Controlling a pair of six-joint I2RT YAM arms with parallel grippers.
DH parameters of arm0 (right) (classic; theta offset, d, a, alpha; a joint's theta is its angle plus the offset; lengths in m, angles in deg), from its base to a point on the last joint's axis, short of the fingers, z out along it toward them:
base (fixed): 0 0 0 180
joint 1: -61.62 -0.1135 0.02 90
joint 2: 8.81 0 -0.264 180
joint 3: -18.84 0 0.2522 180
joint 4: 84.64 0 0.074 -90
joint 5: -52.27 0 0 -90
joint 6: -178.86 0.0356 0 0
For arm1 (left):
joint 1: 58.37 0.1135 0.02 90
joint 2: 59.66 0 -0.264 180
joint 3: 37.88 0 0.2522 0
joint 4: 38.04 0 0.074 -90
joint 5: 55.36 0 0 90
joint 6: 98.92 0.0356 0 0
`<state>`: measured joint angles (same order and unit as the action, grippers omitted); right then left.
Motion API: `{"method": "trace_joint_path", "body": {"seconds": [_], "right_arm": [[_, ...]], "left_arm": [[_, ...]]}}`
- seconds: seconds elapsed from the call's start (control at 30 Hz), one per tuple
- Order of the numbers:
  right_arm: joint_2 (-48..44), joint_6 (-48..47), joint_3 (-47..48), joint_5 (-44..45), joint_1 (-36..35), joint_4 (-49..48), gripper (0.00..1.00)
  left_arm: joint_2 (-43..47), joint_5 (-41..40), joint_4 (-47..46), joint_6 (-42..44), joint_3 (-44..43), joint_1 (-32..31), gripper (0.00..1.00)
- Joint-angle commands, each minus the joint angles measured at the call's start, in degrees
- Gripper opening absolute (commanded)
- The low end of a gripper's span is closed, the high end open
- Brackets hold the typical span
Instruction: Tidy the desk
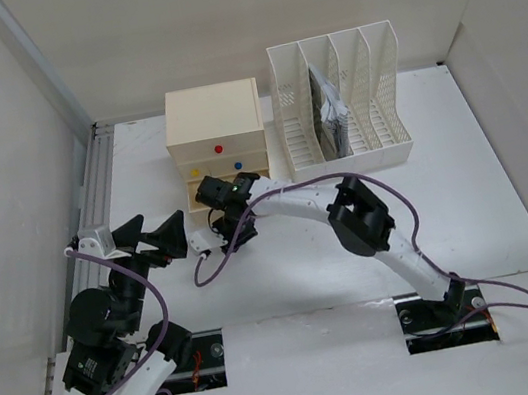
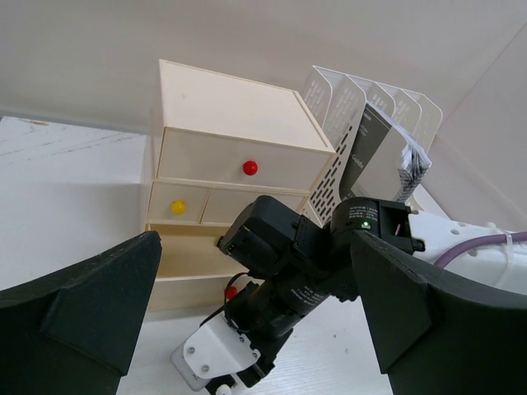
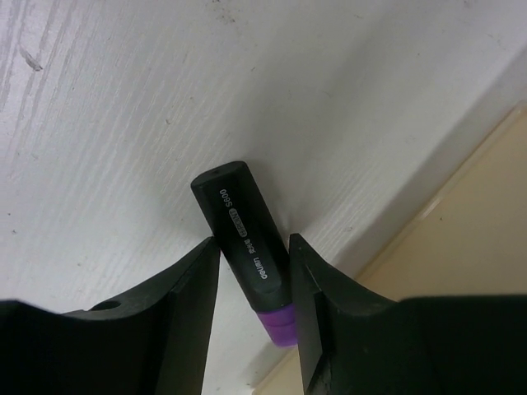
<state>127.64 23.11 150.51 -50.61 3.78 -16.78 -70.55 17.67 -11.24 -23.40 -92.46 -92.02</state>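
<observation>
The white desk (image 1: pixel 476 192) holds a cream drawer box (image 1: pixel 213 115) and a white file rack (image 1: pixel 343 93). My right gripper (image 1: pixel 218 238) is low in front of the box's pulled-out bottom drawer (image 2: pixel 185 259). In the right wrist view it (image 3: pixel 254 276) is closing on a black marker with a purple end (image 3: pixel 243 226), just over the desk by the drawer's edge. My left gripper (image 1: pixel 154 238) is open and empty, its fingers (image 2: pixel 82 304) spread wide, left of the right gripper and facing it.
The drawer box (image 2: pixel 230 107) has red, yellow and blue knobs. The file rack (image 2: pixel 342 103) holds a booklet (image 2: pixel 387 160) in one slot. Pale walls close in the desk. Two dark cut-outs sit at its front edge (image 1: pixel 446 314).
</observation>
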Motion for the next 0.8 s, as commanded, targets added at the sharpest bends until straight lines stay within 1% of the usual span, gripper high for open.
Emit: {"method": "trace_joint_path", "body": {"seconds": [0.0,0.07,0.2,0.3,0.33,0.37,0.43,0.47,0.53,0.6,0.63,0.67,0.73,0.77], "right_arm": [[5.23,-3.40,1.88,-3.70,-0.43,8.98,0.45],[6.02,-5.16,2.84,-4.78,-0.95,13.12,0.45],[6.03,-5.87,2.33,-5.48,-1.48,14.54,0.45],[6.03,-5.87,1.72,-6.01,-1.48,15.06,0.40],[6.55,-5.87,1.19,-6.01,-1.48,15.06,0.33],[6.56,-5.87,1.18,-6.01,-1.48,15.06,0.30],[6.56,-5.26,0.66,-6.01,-1.48,15.59,0.25],[6.56,-5.26,0.66,-6.79,-1.48,15.59,0.20],[6.56,-3.60,0.14,-7.33,-1.48,15.59,0.16],[3.67,-2.36,0.13,-8.64,-1.48,13.84,0.13],[2.44,-0.44,-0.39,-8.65,-1.48,11.48,0.12],[-0.36,0.62,-0.40,-9.26,-1.48,9.98,0.12],[-2.92,2.73,0.30,-9.26,-1.48,6.65,0.12],[-5.20,5.52,1.44,-8.57,-1.48,5.49,0.12]], "left_arm": [[0.70,0.27,-2.23,-0.20,0.12,0.25,0.99],[0.70,0.27,-2.23,-0.20,0.12,0.25,0.99],[0.70,0.27,-2.23,-0.20,0.12,0.25,0.99],[0.70,0.27,-2.23,-0.20,0.12,0.25,0.99],[0.70,0.27,-2.23,-0.20,0.12,0.25,0.99],[0.70,0.27,-2.23,-0.20,0.12,0.25,0.99],[0.70,0.27,-2.23,-0.20,0.12,0.25,0.99],[0.70,0.27,-2.23,-0.20,0.12,0.25,0.99],[0.70,0.27,-2.23,-0.20,0.12,0.25,0.99],[0.70,0.27,-2.23,-0.20,0.12,0.25,0.99],[0.70,0.27,-2.23,-0.20,0.12,0.25,0.99],[0.70,0.27,-2.23,-0.20,0.12,0.25,0.99],[0.70,0.27,-2.23,-0.20,0.12,0.25,0.99],[0.70,0.27,-2.23,-0.20,0.12,0.25,0.99]]}}
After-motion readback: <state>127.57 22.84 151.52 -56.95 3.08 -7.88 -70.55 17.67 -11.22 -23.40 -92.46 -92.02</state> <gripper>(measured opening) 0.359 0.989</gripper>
